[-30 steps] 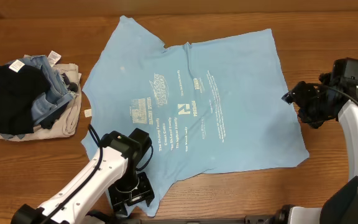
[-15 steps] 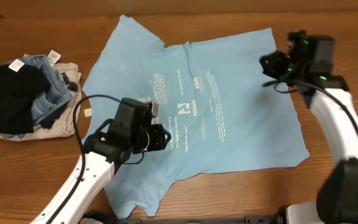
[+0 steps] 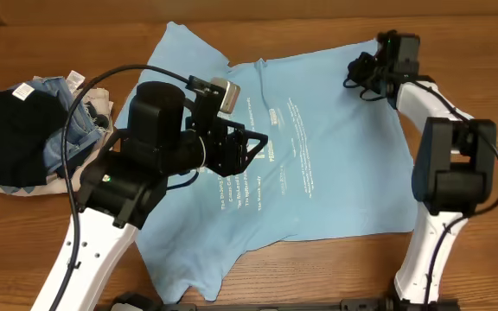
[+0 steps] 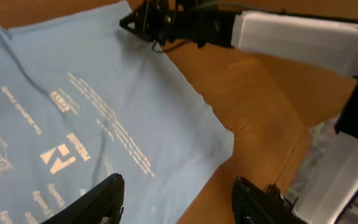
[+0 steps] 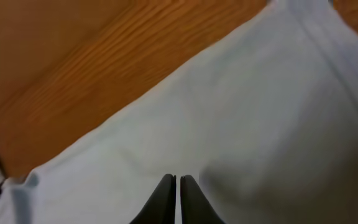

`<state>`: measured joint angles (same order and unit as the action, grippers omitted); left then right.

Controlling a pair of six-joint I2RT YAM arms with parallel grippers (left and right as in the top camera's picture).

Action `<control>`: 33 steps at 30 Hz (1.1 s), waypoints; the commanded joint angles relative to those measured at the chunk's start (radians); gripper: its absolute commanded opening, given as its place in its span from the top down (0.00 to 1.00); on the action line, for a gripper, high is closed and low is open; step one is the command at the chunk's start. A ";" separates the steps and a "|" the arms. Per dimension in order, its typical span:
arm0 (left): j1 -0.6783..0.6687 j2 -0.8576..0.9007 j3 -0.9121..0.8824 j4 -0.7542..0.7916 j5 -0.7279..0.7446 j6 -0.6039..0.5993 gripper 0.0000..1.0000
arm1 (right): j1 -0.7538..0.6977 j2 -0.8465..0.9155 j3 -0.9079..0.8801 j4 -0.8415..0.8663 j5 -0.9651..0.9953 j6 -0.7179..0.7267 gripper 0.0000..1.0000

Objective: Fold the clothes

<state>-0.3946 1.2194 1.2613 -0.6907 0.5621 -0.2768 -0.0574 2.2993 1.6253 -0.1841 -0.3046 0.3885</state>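
Observation:
The clothes are one light-blue T-shirt (image 3: 335, 164) lying flat on the wooden table, white print facing up. My left gripper (image 3: 253, 142) hovers high over the printed middle of the shirt. In the left wrist view it (image 4: 178, 190) is open, with nothing between its black fingers (image 4: 107, 196), and the shirt (image 4: 104, 93) lies far below. My right gripper (image 3: 354, 71) is at the shirt's top right corner. In the right wrist view it (image 5: 178, 182) is shut, tips together just over the cloth (image 5: 260, 124); no fabric shows between them.
A pile of other garments (image 3: 41, 130), black, denim and beige, sits at the table's left edge. Bare wood (image 3: 474, 250) lies right of and below the shirt. The right arm's white link (image 4: 297, 37) crosses the top of the left wrist view.
The left arm rose from the shirt's lower left hem to above its middle, and its jaws stayed open. The right gripper moved from the table's right side to the shirt's top right corner and shut.

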 commanded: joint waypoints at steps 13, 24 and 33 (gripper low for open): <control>0.001 -0.005 0.015 -0.073 0.023 0.007 0.42 | -0.085 0.100 0.076 -0.137 0.484 -0.056 0.92; 0.002 -0.005 0.015 -0.073 0.028 0.008 0.42 | -0.262 0.098 0.080 -0.173 0.450 -0.132 0.95; 0.002 0.078 0.015 -0.127 -0.656 0.030 0.59 | -0.263 -0.124 0.315 -0.481 -0.166 -0.157 0.36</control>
<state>-0.3946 1.2343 1.2613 -0.8219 0.2619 -0.2813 -0.3199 2.3413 1.8389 -0.5892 -0.2077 0.2344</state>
